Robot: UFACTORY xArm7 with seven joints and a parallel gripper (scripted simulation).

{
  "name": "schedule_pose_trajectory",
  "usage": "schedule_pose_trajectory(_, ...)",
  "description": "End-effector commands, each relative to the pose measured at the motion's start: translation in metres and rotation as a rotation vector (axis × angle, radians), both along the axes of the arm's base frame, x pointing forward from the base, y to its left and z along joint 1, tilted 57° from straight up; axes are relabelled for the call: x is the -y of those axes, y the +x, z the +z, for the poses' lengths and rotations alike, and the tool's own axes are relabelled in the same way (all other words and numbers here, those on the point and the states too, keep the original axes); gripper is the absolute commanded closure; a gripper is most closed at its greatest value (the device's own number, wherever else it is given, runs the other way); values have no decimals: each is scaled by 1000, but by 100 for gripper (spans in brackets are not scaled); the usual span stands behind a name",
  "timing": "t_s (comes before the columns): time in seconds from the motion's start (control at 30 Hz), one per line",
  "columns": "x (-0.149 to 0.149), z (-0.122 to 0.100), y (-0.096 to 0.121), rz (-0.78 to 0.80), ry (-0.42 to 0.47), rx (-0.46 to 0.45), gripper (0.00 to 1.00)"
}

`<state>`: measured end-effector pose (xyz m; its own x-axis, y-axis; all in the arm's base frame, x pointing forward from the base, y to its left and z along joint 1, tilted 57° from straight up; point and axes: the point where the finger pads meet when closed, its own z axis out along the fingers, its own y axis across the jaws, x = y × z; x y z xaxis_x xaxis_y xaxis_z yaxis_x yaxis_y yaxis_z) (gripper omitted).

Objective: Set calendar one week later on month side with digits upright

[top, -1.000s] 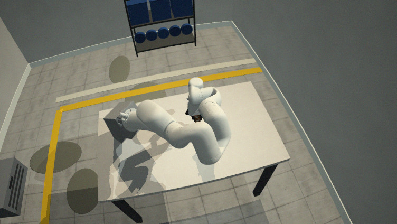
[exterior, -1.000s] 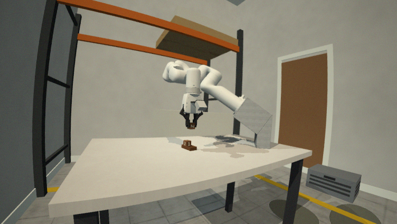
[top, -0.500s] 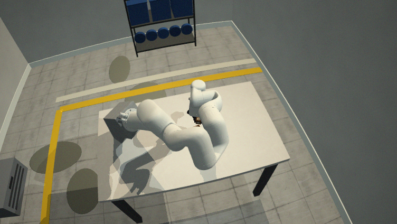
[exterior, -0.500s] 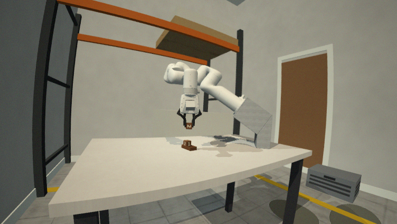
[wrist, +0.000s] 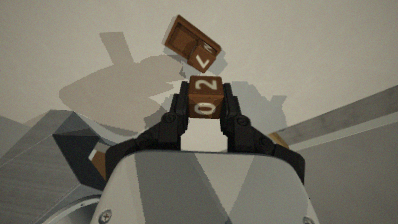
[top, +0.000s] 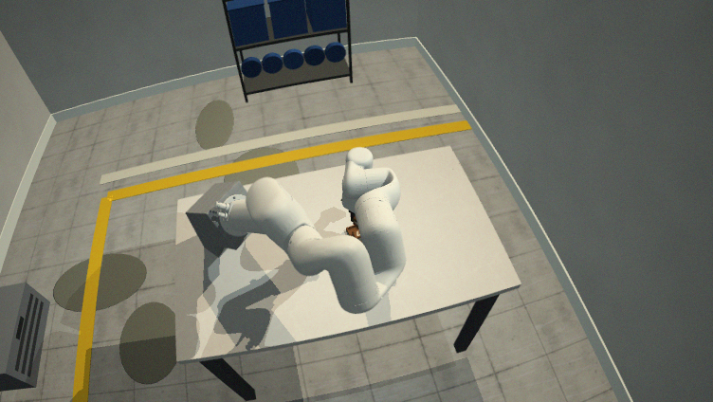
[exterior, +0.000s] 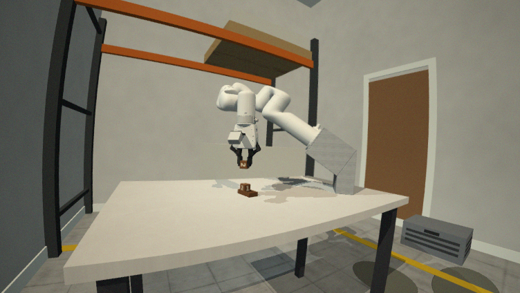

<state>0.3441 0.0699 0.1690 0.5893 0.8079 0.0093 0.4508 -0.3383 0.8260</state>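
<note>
"What did the top view show?"

"A white, jointed robot arm (top: pixel 344 254) (exterior: pixel 292 127) arched over a pale rectangular table (top: pixel 448 225) (exterior: pixel 203 225) (wrist: pixel 300 55), masking most of the work; a brown patch peeked out near the center."

"And the exterior view?"

"A black-fingered gripper (exterior: pixel 244 164) (wrist: pixel 205 93) held a small brown numbered cube (exterior: pixel 243 164) (wrist: pixel 205 97) aloft. Toward six o'clock, a second brown numbered cube (exterior: pixel 245 186) (wrist: pixel 202 57) sat on a brown rectangular tray (exterior: pixel 251 193) (wrist: pixel 199 32), which rested on the table."

"The wrist view?"

"The fingers gripped the first cube, its 2 and 0 showing; the tray lay toward twelve o'clock, the other cube at its five-o'clock end."

"How far along?"

"Partway, apparently. Seating the held cube, facing the date correctly and letting go remained. The target date could not be confirmed."

We've turned our gripper (top: pixel 353 219) (exterior: pixel 244 164) (wrist: pixel 205 93), swinging the grey box (exterior: pixel 234 137) to the hand's other side. The held cube (exterior: pixel 243 164) (wrist: pixel 205 97) has turned beneath the hand too.
</note>
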Motion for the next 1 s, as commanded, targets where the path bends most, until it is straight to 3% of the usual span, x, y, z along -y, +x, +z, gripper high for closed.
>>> schedule_pose_trajectory(0.0, 4, 5, 1, -93, 114, 90, 71)
schedule_pose_trajectory(0.4, 15, 14, 3, -276, 335, 246, 71)
schedule_pose_trajectory(0.5, 15, 15, 3, -287, 348, 256, 71)
schedule_pose_trajectory(0.53, 18, 17, 3, -337, 408, 298, 71)
schedule_pose_trajectory(0.97, 29, 26, 4, -534, 646, 469, 71)
